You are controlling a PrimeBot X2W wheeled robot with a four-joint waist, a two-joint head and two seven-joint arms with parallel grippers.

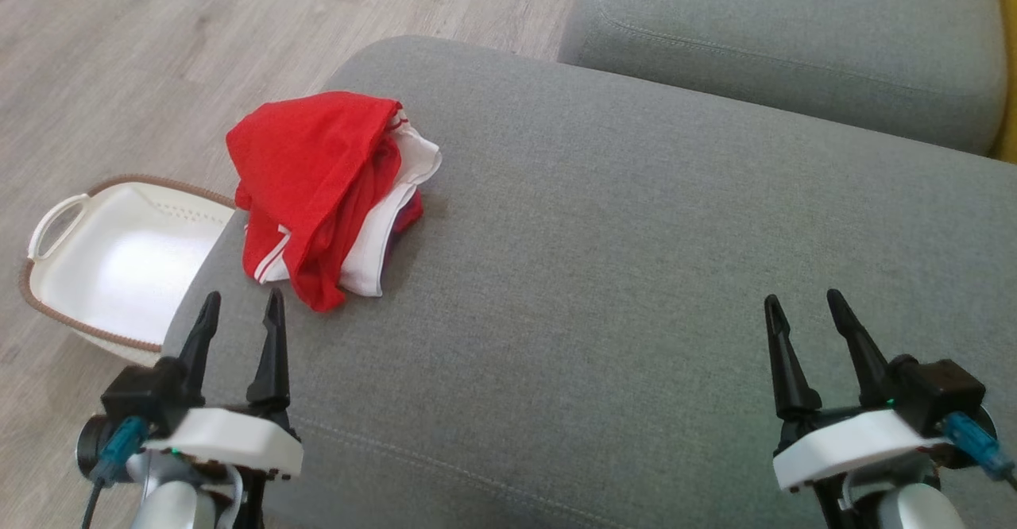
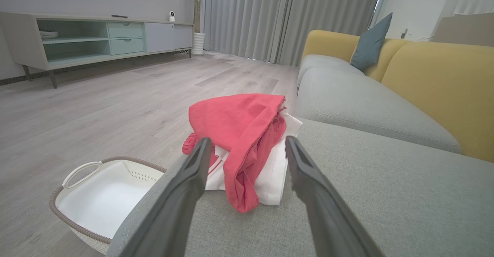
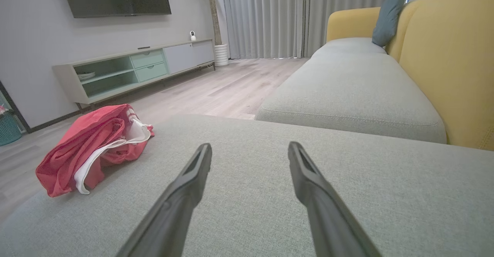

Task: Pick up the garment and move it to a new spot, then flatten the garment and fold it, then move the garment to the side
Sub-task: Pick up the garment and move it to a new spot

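Left gripper (image 1: 244, 297) is held spread and empty just short of the garment (image 1: 318, 171), which is bunched at the left edge of the cushion (image 1: 596, 275); right gripper (image 1: 802, 299) is spread too, well apart.

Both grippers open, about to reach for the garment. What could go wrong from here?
1. The red and white garment is bunched in layers, so the left gripper may pinch only one fold.
2. It lies near the edge of the grey cushion; a nudge could drop it toward the white basket.

White basket (image 1: 119, 267) (brown-rimmed) beside grey sofa (image 1: 636, 275)
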